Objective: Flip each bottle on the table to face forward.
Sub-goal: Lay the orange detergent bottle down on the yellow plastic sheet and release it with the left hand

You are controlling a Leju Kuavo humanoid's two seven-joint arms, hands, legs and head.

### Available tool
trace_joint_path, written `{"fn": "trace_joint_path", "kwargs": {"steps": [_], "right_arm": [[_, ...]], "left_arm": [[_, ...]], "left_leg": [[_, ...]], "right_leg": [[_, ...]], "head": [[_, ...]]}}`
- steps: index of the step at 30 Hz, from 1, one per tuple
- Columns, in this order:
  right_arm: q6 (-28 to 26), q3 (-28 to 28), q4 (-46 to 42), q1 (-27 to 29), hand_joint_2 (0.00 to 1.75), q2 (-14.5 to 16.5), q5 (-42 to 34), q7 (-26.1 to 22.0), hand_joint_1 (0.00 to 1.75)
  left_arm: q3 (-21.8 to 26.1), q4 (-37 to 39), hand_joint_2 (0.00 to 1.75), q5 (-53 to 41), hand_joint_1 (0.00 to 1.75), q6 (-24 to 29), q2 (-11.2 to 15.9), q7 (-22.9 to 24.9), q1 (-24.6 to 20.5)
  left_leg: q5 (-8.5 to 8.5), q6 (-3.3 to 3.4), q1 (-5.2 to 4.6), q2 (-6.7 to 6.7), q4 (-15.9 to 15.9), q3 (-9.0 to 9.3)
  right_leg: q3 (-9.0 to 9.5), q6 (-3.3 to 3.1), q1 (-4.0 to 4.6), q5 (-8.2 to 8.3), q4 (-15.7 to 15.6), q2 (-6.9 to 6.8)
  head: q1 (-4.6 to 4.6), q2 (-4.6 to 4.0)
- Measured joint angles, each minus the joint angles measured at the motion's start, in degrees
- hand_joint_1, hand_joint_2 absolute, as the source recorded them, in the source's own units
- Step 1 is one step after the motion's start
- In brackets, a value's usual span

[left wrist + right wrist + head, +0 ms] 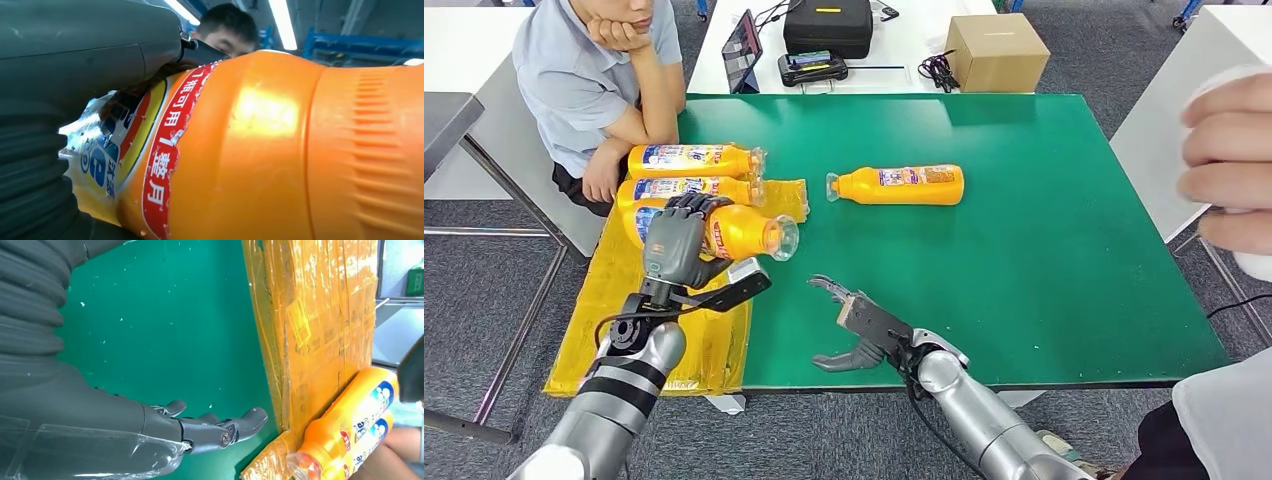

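Observation:
Two orange bottles lie side by side at the left of the green table (pixel 1044 260), on a yellow taped board (pixel 674 340). My left hand (pixel 679 240) grips a third, raised bottle (pixel 742 232) around its labelled body, cap end toward the table's middle. The left wrist view shows that bottle (pixel 260 150) close up against my hand (pixel 75 65). The other two bottles (pixel 689 160) (pixel 689 188) lie lower down, behind it. Another orange bottle (pixel 902 185) lies alone on its side mid-table. My right hand (pixel 854 325) hovers open near the front edge, its fingers (pixel 210 430) spread over the green surface, holding nothing.
A person (pixel 594 80) sits at the table's left corner, an arm beside the far bottles. Another person's hand (pixel 1224 160) holding something white is at the right edge. A cardboard box (pixel 996 50), black case (pixel 827 25) and tablet (pixel 742 45) sit on the white table behind.

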Motion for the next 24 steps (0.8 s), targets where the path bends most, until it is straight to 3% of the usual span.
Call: {"fn": "trace_joint_path", "kwargs": {"steps": [6,11,19,24], "right_arm": [[0.6,0.0,0.75,-1.04,1.75,0.48,0.26,-0.17,0.0],[1.03,0.0,0.94,-1.24,1.75,0.57,0.57,-0.2,0.0],[1.45,-0.01,0.93,-1.22,1.75,0.54,0.66,-0.2,0.0],[1.98,0.0,0.93,-1.22,1.75,0.55,0.77,-0.03,0.0]], "left_arm": [[0.71,9.76,1.75,0.83,1.75,-1.3,2.4,3.56,-5.74],[-1.0,18.17,1.75,-3.36,1.75,-7.84,4.56,9.33,-9.43],[-4.0,24.73,1.75,-5.18,1.75,-14.27,5.46,12.07,-10.41],[-6.3,26.44,1.75,-7.73,1.63,-17.25,5.35,14.93,-10.64]], "left_leg": [[0.01,-0.01,0.01,0.02,0.0,0.03],[0.02,-0.02,0.02,0.03,0.0,0.03],[0.01,-0.01,0.0,0.02,0.0,-0.02],[0.02,-0.01,0.0,0.02,0.01,0.0]], "right_leg": [[0.01,0.0,0.01,0.02,0.01,0.01],[-0.01,0.01,0.02,0.02,0.02,0.01],[-0.04,0.01,-0.01,0.01,0.0,0.01],[-0.04,0.01,-0.01,0.02,0.0,0.01]], "head": [[0.0,0.0],[0.01,0.0],[0.01,0.0],[0.01,0.0]]}}
